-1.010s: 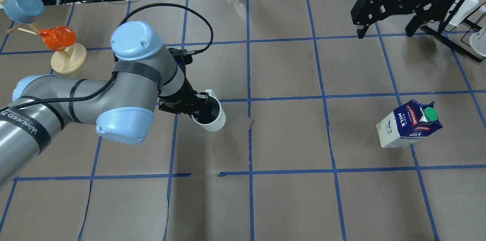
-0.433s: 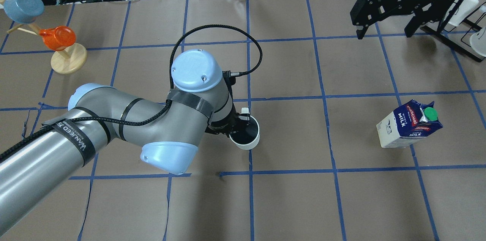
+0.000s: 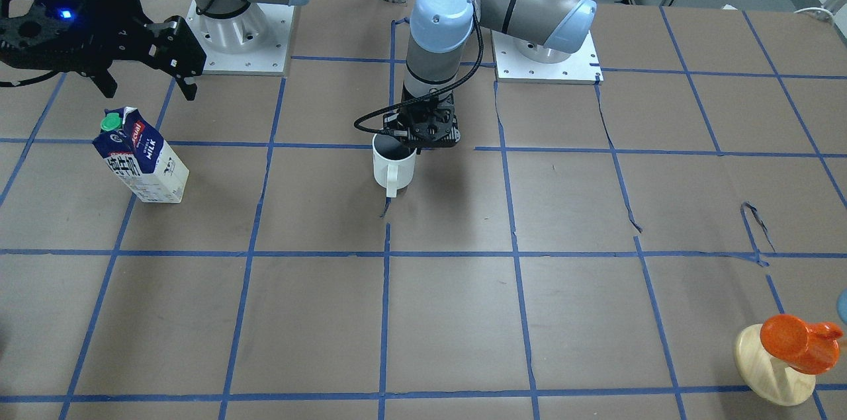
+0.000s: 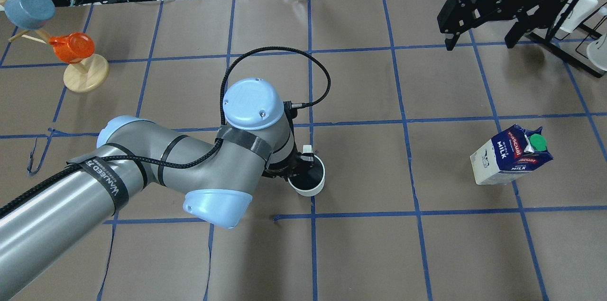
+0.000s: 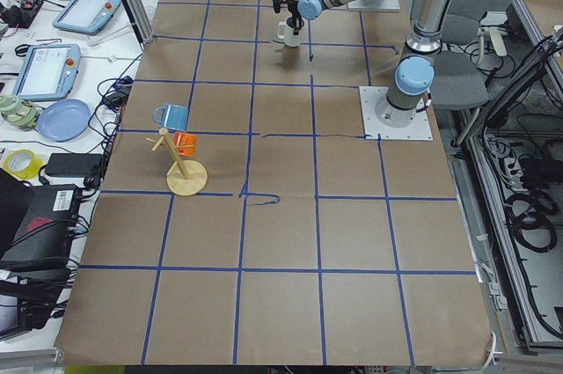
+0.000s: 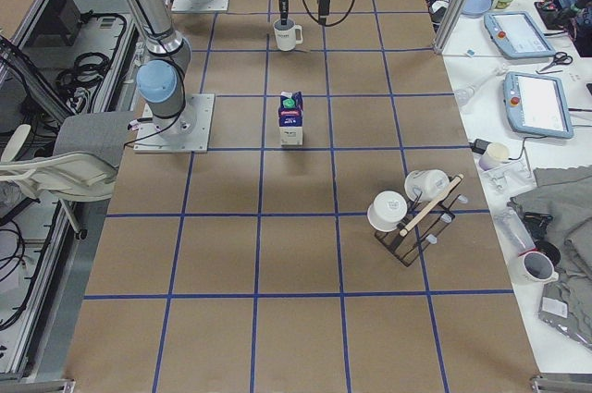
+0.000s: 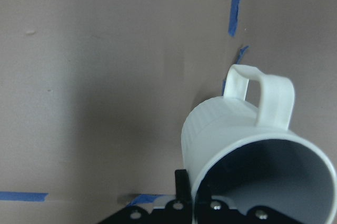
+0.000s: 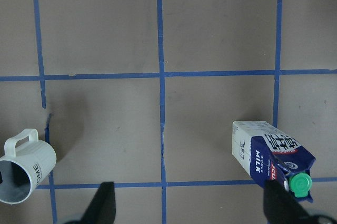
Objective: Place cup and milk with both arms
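Note:
The cup (image 4: 310,186) is a white mug with a dark inside. It is upright at the table's centre line, handle pointing away from the robot. My left gripper (image 4: 298,168) is shut on its rim, one finger inside, as the front view (image 3: 418,142) and the left wrist view (image 7: 247,145) show. I cannot tell if the cup touches the table. The milk (image 4: 512,156), a blue and white carton with a green cap, stands on the right. My right gripper (image 4: 479,40) is open and empty, high above and beyond the milk (image 8: 271,158).
A round wooden stand (image 4: 85,73) with an orange cup and a blue cup is at the far left. A black wire rack (image 6: 416,208) with white mugs is at the far right. Cables and devices lie beyond the table's far edge.
My left arm has carried the cup to the right and toward the robot, to the centre grid line, slowing at the end. The right gripper and the milk have not moved.

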